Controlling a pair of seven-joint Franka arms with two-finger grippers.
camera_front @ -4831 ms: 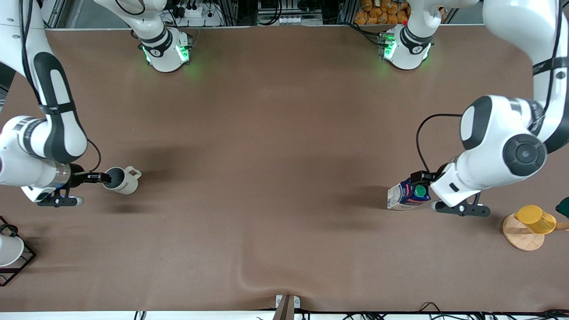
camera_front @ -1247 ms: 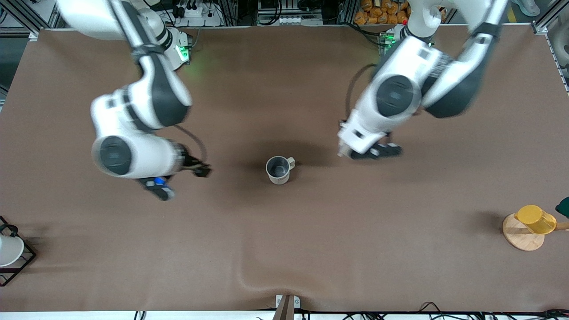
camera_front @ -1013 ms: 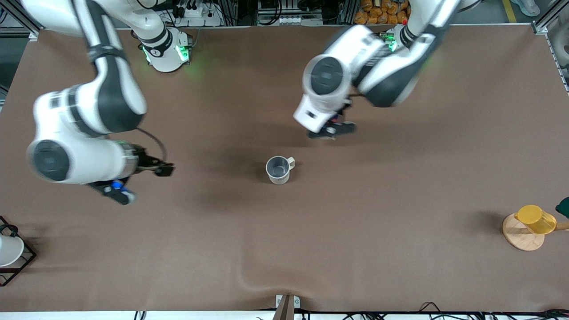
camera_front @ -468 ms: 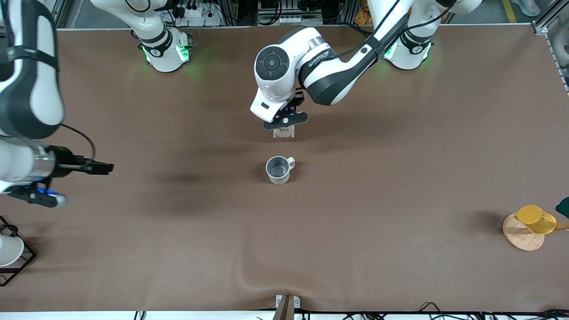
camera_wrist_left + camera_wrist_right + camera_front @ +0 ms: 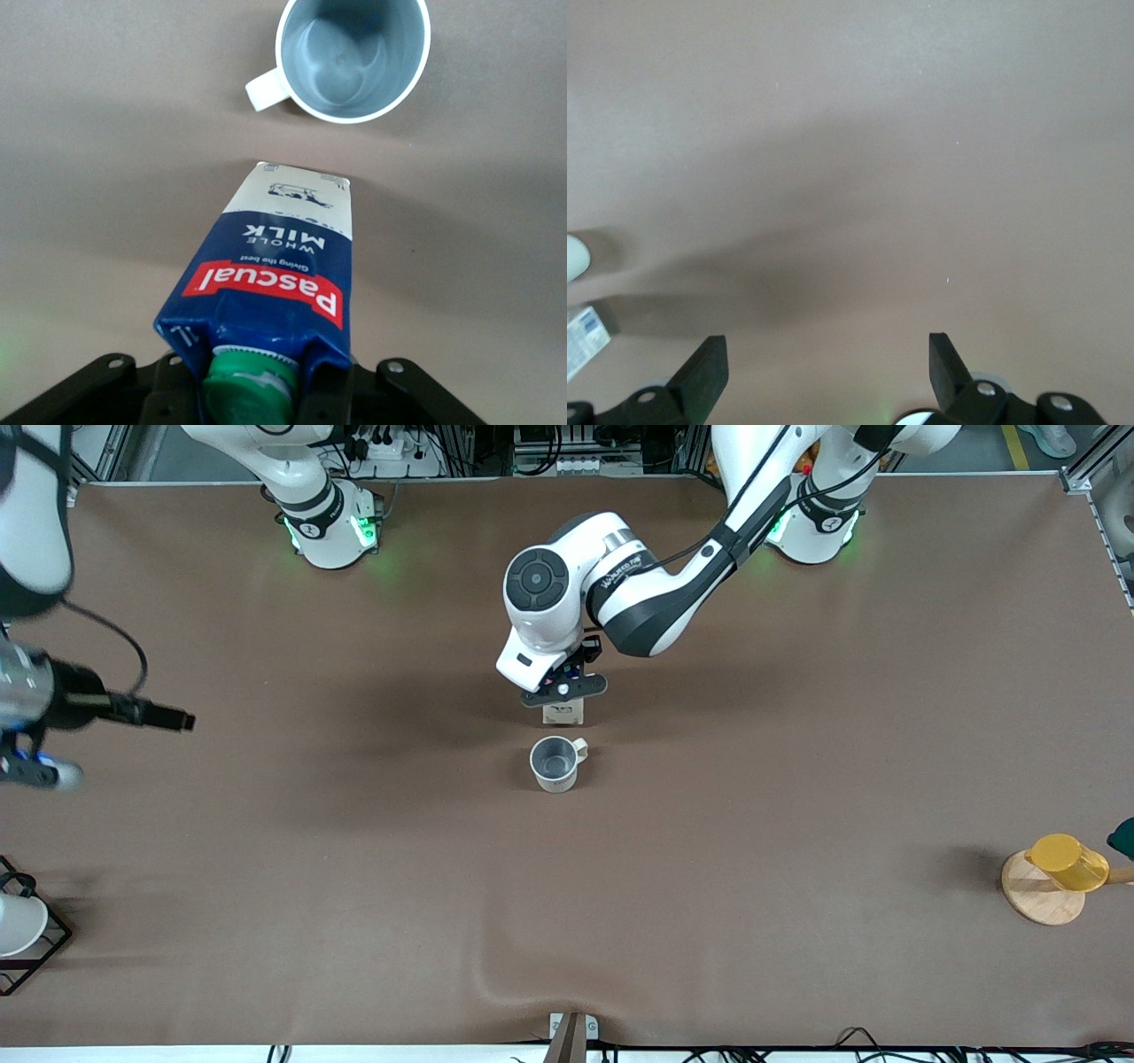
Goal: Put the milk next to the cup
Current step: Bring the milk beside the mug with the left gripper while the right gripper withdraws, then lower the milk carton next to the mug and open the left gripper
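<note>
The milk (image 5: 564, 711), a dark blue carton with a green cap (image 5: 251, 387) and a red-and-white label, is held upright in my left gripper (image 5: 564, 689). It is beside the cup (image 5: 555, 763), on the side farther from the front camera, with a small gap between them. I cannot tell whether its base touches the table. In the left wrist view the milk (image 5: 276, 266) fills the middle, my left gripper (image 5: 252, 394) is shut on its top, and the cream-white cup (image 5: 353, 57) shows its grey inside. My right gripper (image 5: 182, 722) is open and empty (image 5: 824, 363) over the right arm's end of the table.
A yellow cup (image 5: 1067, 861) sits on a round wooden coaster (image 5: 1036, 899) at the left arm's end, with a dark green thing (image 5: 1123, 837) beside it. A black wire rack (image 5: 40, 948) holding a plain white cup (image 5: 16, 923) stands at the right arm's end. The table cloth has a ridge (image 5: 496, 981) near the front edge.
My left gripper has carried the milk from the left arm's end to beside the cup. My right gripper has let go of the cup in mid-table and drawn back to its end.
</note>
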